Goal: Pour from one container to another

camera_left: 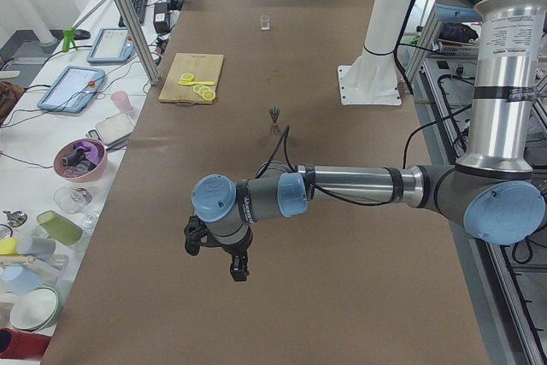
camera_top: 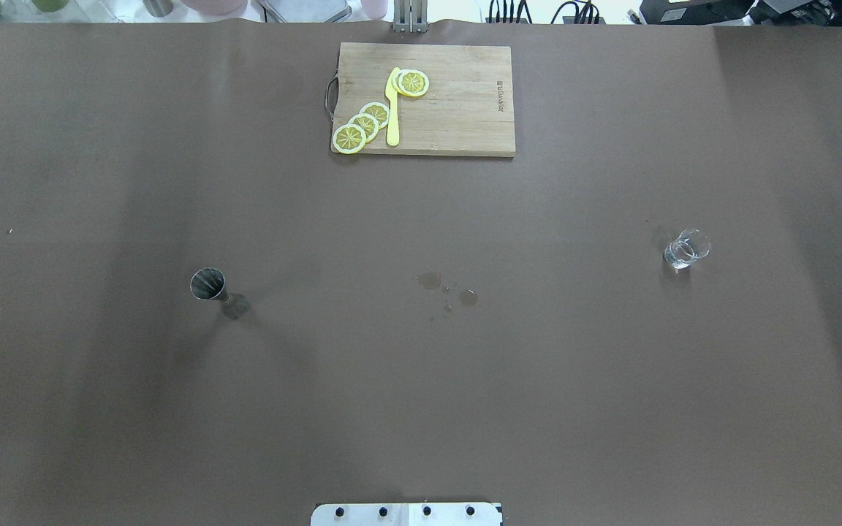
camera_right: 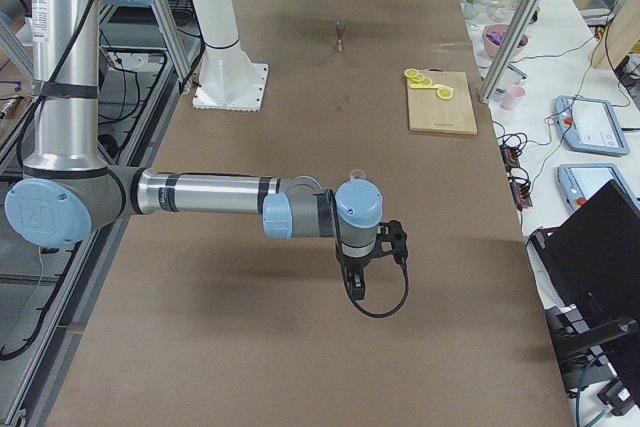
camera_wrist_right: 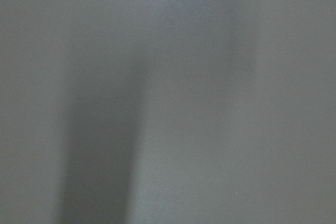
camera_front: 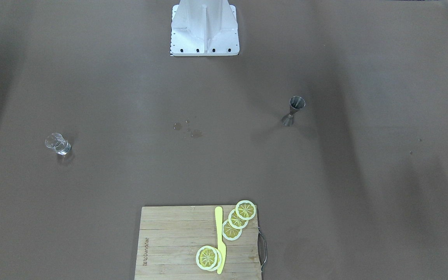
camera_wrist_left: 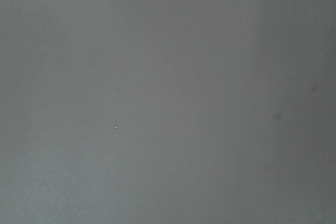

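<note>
Wide brown table (camera_top: 421, 409) under me, and both wrist cameras show nothing but its bare cover, so I'm hanging out at the two ends, well away from everything. The wooden cutting board (camera_top: 457, 124) sits at the far edge with lemon slices (camera_top: 366, 126) and a yellow knife (camera_top: 392, 109) on it, none of which I need. My left pincer (camera_left: 224, 256) and my right pincer (camera_right: 362, 272) show only in the side views. I cannot tell from those how far either one is parted, though nothing seems to be in them. Now the real players: the metal jigger (camera_top: 209, 286) stands upright on my left side, and the small clear glass (camera_top: 686, 248) stands upright on my right, the two well apart. The glass looks to have clear liquid in it, and I can't see into the jigger well enough to say what it holds. So the job right now, as I read it, is the reach. Each arm comes in toward its own vessel, low and level, and takes it around the body without nudging it over. The jigger's narrow waist is the sensible place to close. Those wet drops (camera_top: 449, 288) mid-table warn me to tilt slowly once the rims meet.
</note>
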`<action>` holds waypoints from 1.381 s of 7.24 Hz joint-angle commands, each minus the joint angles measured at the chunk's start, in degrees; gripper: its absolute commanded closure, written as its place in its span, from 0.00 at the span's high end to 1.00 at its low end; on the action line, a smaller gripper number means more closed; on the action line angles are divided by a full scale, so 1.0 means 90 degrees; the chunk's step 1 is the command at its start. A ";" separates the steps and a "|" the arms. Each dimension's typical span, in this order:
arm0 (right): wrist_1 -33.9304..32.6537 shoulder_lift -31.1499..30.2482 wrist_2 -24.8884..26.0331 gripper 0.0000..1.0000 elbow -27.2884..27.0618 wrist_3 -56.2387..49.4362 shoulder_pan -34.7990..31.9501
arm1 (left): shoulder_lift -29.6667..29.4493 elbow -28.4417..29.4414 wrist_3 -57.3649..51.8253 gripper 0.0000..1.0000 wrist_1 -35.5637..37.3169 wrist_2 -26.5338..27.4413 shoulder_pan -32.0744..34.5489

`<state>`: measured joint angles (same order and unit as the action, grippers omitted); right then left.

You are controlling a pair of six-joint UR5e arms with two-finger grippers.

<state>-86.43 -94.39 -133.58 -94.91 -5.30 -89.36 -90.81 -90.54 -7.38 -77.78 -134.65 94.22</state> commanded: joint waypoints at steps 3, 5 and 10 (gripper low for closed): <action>0.0003 0.0039 -0.0363 1.00 -0.0069 -0.0308 -0.0412 | -0.0017 -0.0096 0.0000 0.98 0.0000 -0.0010 0.0000; 0.0101 -0.0010 -0.0392 1.00 -0.0118 -0.1312 -0.0413 | -0.0017 -0.0067 0.0000 0.98 0.0000 -0.0010 -0.0010; 0.0169 -0.0030 -0.1775 1.00 -0.0118 -0.1755 -0.0248 | -0.0017 -0.0086 0.0010 0.98 0.0019 -0.0010 0.0000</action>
<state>-85.38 -94.97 -145.64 -95.84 -20.46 -92.50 -90.97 -91.17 -7.36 -77.69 -134.74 94.17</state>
